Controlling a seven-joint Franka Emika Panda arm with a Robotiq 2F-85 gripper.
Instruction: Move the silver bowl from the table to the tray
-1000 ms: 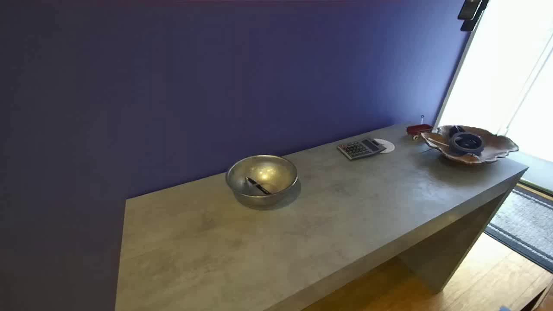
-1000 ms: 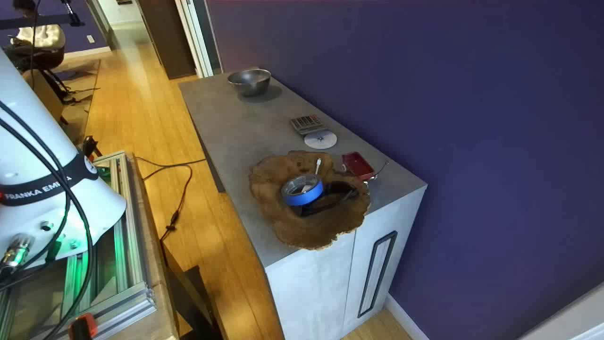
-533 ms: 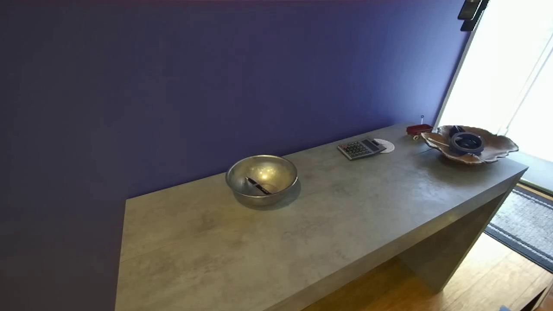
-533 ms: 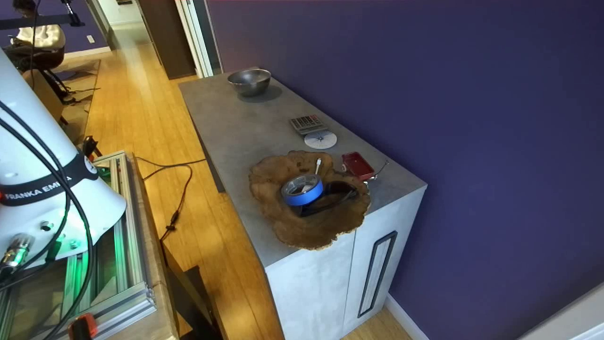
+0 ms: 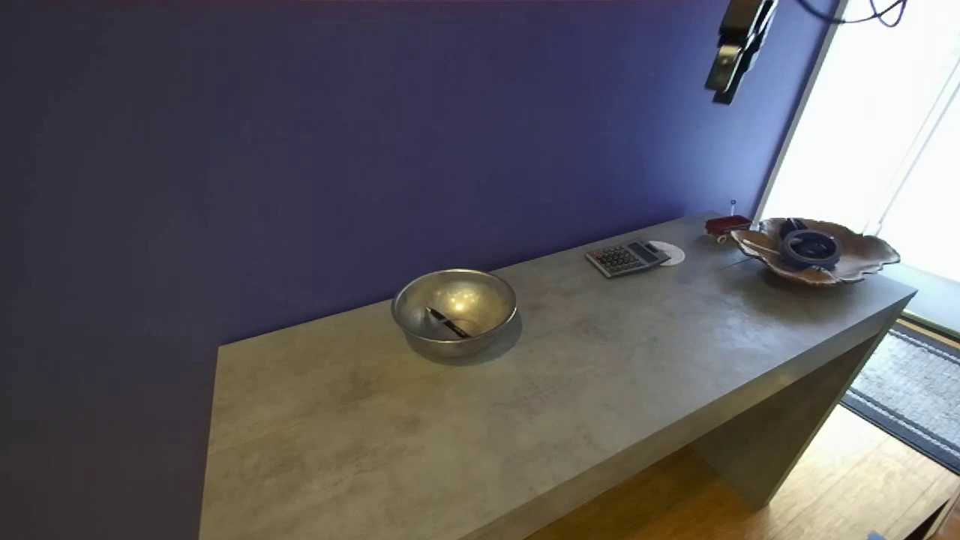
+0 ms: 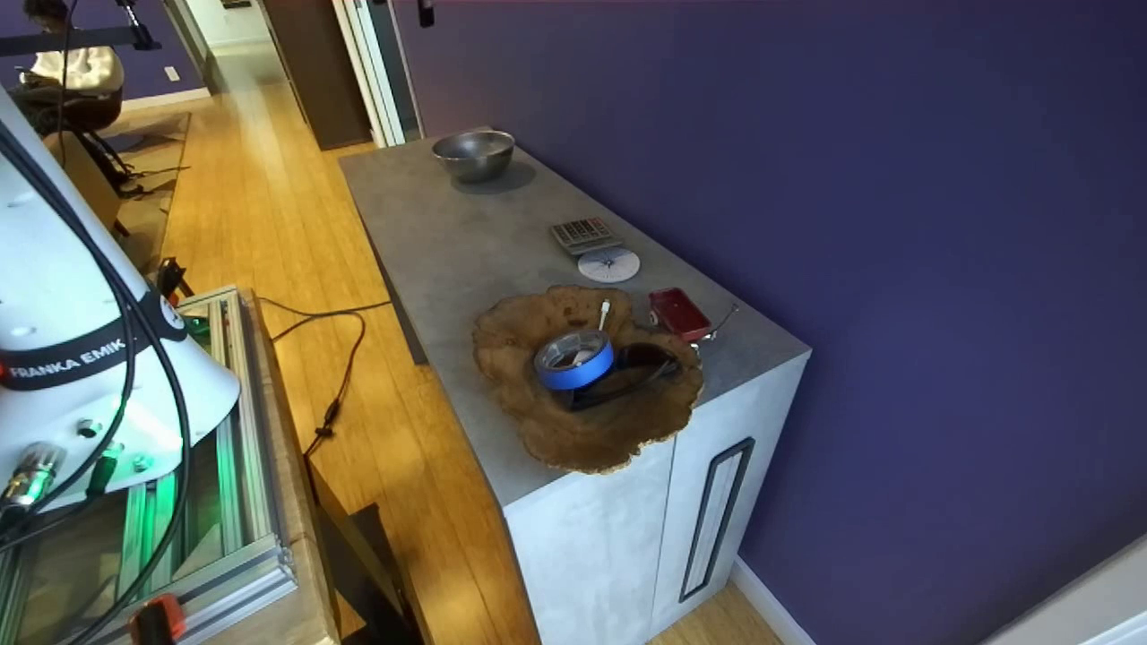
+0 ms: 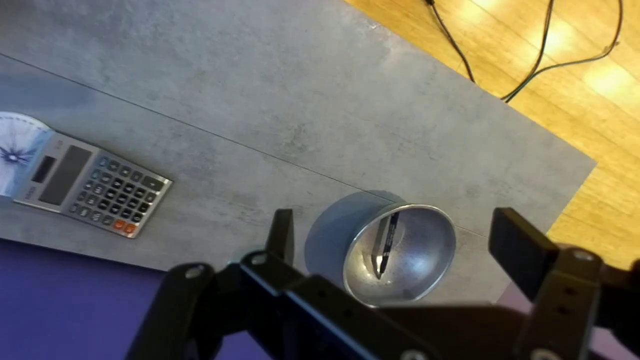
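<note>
Silver catches the light on a grey, stone-like table (image 5: pixel 525 405), where a round, deep bowl (image 5: pixel 461 301) sits upright close to a purple wall (image 5: pixel 375 150), a dark pen (image 7: pixel 389 245) lying aslant inside it. Above the table hangs the robot's gripper (image 7: pixel 393 225), well apart from the bowl; in the wrist view its two black fingers (image 7: pixel 284 235) stand wide of each other, the bowl visible in the gap, well below them. In an exterior view the pair shows nearly edge-on against the wall.

Toward the opposite end of the table rests the tray (image 6: pixel 556 439), a brown, wavy-rimmed dish seen in both exterior views. It carries a roll of blue tape (image 6: pixel 578 374), a small white plug (image 6: pixel 605 311) and a dark object (image 6: pixel 650 356), partly hidden behind the tape, that I cannot make out. Just beside the rim stands a red toy wagon (image 6: pixel 679 313); whether the two touch, I cannot tell from here. Between bowl and tray, close to the wall, lies a grey calculator (image 7: pixel 95 185), overlapping a white patterned disc (image 7: pixel 17 145).

Across a strip of wooden floor (image 6: pixel 260 233), where a black cord (image 6: pixel 332 414) trails, stands the white robot arm (image 6: pixel 72 305), its lower part in view, mounted on a metal frame (image 6: pixel 237 578). In the background, a person (image 6: pixel 85 70) in a pale top sits on a dark chair (image 6: pixel 94 109). Past the table's end, a grey mat (image 5: pixel 907 390) lies on the floor.
</note>
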